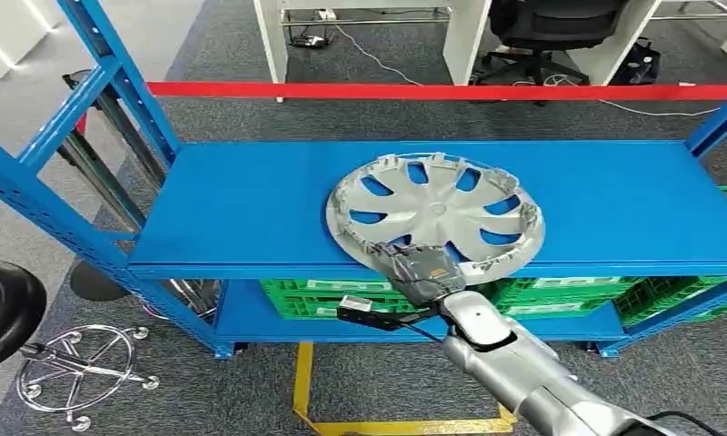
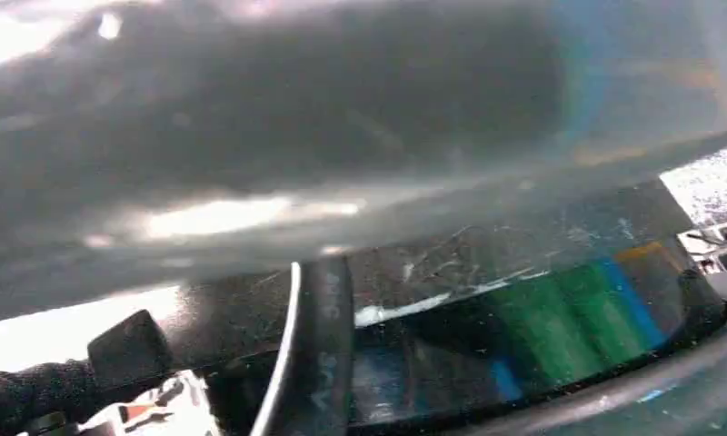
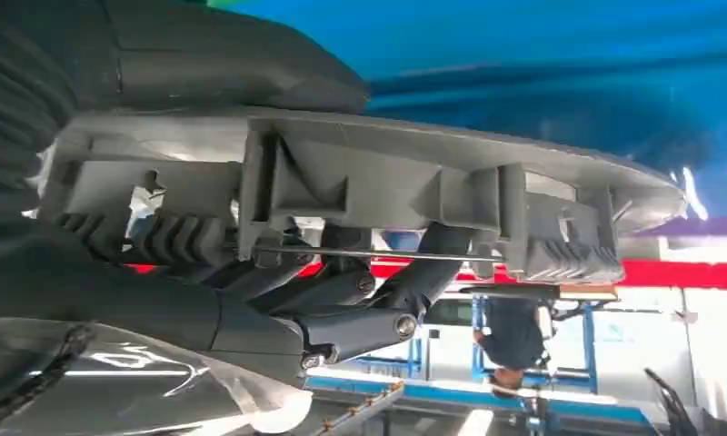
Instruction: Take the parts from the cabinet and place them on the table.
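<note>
A silver-grey wheel cover (image 1: 437, 213) with curved spokes lies on the blue shelf (image 1: 251, 204) of the cabinet, its near edge over the shelf's front lip. My right hand (image 1: 419, 266) grips that near rim. In the right wrist view the thumb lies on one side of the cover's rim (image 3: 387, 177) and the dark fingers (image 3: 360, 295) hook around the clips on the other side. The left wrist view is blurred, with a dark glossy surface close to the lens.
Green crates (image 1: 342, 298) sit on the lower shelf. Blue uprights (image 1: 114, 82) frame the cabinet at left and right. A red tape line (image 1: 433, 91) crosses behind. A black stool (image 1: 5, 313) and a chrome chair base (image 1: 83, 363) stand at lower left.
</note>
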You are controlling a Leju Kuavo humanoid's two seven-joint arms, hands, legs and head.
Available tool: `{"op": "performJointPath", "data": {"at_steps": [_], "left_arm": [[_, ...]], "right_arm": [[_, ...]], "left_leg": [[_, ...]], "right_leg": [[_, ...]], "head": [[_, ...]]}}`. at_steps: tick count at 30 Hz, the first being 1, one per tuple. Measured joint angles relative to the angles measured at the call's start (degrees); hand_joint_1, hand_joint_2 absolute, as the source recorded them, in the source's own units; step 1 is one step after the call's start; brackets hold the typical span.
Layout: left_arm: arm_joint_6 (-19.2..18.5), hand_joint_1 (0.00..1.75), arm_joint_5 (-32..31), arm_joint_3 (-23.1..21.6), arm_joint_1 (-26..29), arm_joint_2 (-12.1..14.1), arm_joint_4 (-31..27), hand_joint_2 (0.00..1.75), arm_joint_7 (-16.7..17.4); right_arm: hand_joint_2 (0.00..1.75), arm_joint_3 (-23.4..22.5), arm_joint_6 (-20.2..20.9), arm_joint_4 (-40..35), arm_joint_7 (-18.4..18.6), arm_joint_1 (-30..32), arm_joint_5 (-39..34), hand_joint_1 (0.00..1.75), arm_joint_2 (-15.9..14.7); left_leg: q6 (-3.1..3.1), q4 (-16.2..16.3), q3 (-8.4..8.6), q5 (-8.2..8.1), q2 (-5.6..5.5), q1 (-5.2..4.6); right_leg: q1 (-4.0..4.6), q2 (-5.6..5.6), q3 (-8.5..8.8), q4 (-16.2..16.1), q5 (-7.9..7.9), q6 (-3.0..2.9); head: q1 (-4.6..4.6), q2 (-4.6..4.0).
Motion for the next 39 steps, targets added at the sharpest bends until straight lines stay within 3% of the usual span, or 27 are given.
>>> {"op": "performJointPath", "data": {"at_steps": [19,22,25,26,29,33,39], "left_arm": [[0.3,0.00,0.6,0.9,0.0,0.0,0.0,0.00,-0.3],[0.8,0.00,1.1,1.4,0.1,0.0,0.0,0.00,-0.5],[2.1,0.00,1.5,1.9,0.2,0.0,0.0,0.00,-1.2],[2.7,0.00,1.7,2.1,0.2,-0.1,0.0,1.75,-1.5],[4.0,0.00,1.8,2.4,0.2,-0.1,0.0,1.75,-2.6],[4.6,0.00,1.7,2.6,0.2,-0.1,0.0,1.75,-3.8],[2.5,0.00,0.7,2.6,-0.7,0.2,0.0,1.75,-4.7]], "right_arm": [[1.75,1.2,-0.5,-7.8,-0.8,1.6,-0.8,1.75,-1.7],[1.75,2.1,-3.9,-12.5,-1.5,2.6,0.8,1.75,-2.6],[1.75,2.7,-10.1,-19.1,-2.6,4.5,7.8,1.75,-3.6],[1.75,2.5,-10.9,-22.7,-3.7,5.7,11.3,1.75,-3.8],[1.75,2.3,-11.7,-33.9,-6.2,8.9,18.0,1.75,-4.2],[1.75,2.8,-11.8,-48.2,-11.2,11.4,19.6,1.75,-5.3],[1.75,2.3,-12.2,-59.5,-14.0,11.3,19.6,1.75,-5.3]], "left_leg": [[0.00,0.0,-0.09,0.00,0.00,0.00],[0.00,0.0,-0.14,0.00,0.00,0.00],[0.00,0.0,-0.19,0.00,0.00,0.00],[0.00,0.0,-0.20,-0.01,0.00,0.01],[0.00,0.0,-0.38,-0.02,0.00,0.01],[0.00,0.0,-0.50,-0.01,-0.06,0.01],[0.01,0.0,-0.49,0.01,-0.03,0.00]], "right_leg": [[0.00,0.00,-0.09,0.0,0.00,0.00],[0.00,0.00,-0.16,0.0,0.00,0.00],[0.00,0.00,-0.22,0.0,0.00,0.00],[0.00,0.01,-0.23,0.0,0.00,0.00],[0.00,0.01,-0.41,0.0,-0.01,0.00],[0.00,-0.10,-0.49,0.0,-0.02,0.00],[-0.01,-0.06,-0.46,0.0,0.01,0.00]], "head": [[0.00,0.00],[-0.02,0.00],[0.00,0.00],[0.02,0.00],[-0.04,0.00],[0.04,0.00],[0.02,0.00]]}}
